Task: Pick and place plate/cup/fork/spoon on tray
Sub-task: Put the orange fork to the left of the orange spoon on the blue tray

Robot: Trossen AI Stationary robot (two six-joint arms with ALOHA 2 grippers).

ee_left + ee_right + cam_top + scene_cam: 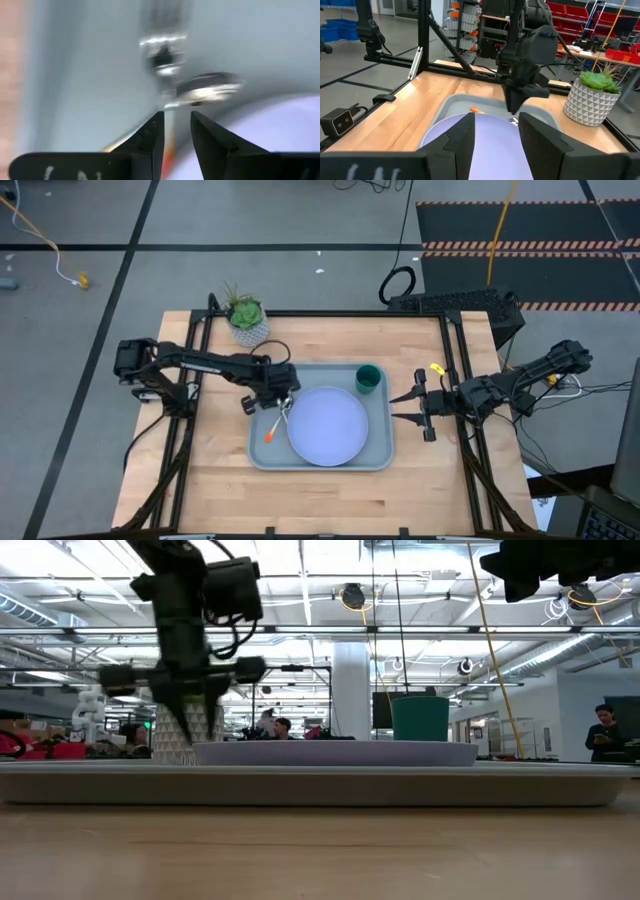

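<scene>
Currently the tray (pixel 375 452) is seen lying near the middle of the wooden table (pixel 200 480), its long side running left to right in the high view. On it the plate (pixel 328 426) rests flat, and the cup (pixel 368 379) stands upright in the tray's far right corner, just beside the plate's rim. Along the tray's left part, an orange-handled utensil (pixel 272 431) is laid with its long axis running diagonally, the orange end pointing toward the near left and the metal end toward the far right, close against the plate's edge; whether it is the fork or the spoon cannot be told from above. In the left wrist view a rounded silver bowl, the spoon (pixel 207 87), is seen beside a second metal piece, both blurred. The left gripper (pixel 283 405) is held low over the utensil's metal end, its fingers slightly apart with a narrow gap and nothing clamped between them. The right gripper (pixel 413 407) is held off the tray's right edge, above the table, its fingers spread apart. A potted plant (pixel 246 320) stands at the table's far edge.
</scene>
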